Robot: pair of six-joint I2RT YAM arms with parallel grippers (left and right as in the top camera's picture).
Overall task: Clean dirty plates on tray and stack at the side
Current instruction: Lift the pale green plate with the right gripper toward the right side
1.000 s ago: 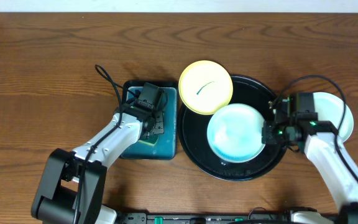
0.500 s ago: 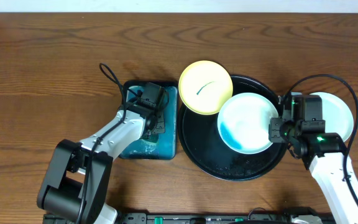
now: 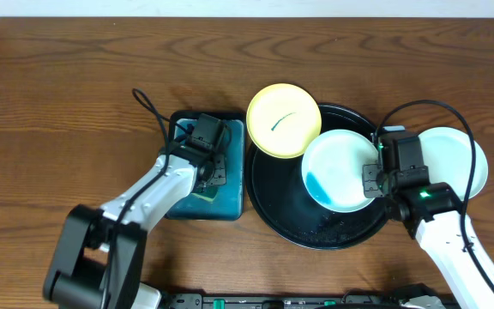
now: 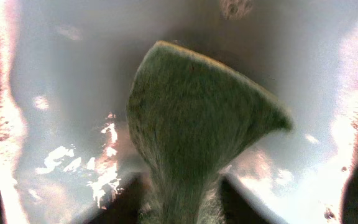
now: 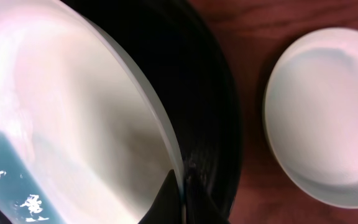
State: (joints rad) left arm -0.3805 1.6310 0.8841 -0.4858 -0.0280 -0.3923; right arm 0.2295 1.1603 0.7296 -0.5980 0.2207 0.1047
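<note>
My right gripper [image 3: 372,180] [image 5: 182,194] is shut on the right rim of a mint-white plate [image 3: 340,170] [image 5: 73,112], which bears a teal smear [image 5: 8,177] and tilts over the black tray [image 3: 316,225] [image 5: 197,74]. A pale yellow plate [image 3: 283,120] with a thin teal streak rests on the tray's upper-left rim. A second mint-white plate [image 3: 461,159] [image 5: 328,118] lies on the table to the right of the tray. Over the teal sponge dish [image 3: 230,202], my left gripper [image 3: 211,165] [image 4: 185,202] pinches a green sponge [image 4: 197,118].
The sponge dish stands just left of the tray, its wet floor [image 4: 55,93] glinting around the sponge. Bare wooden table [image 3: 67,77] spreads to the left and along the back. The right arm's cable [image 3: 436,110] loops above the plate on the table.
My right gripper has carried the smeared mint plate up and to the right within the tray. The left gripper stays over the sponge dish.
</note>
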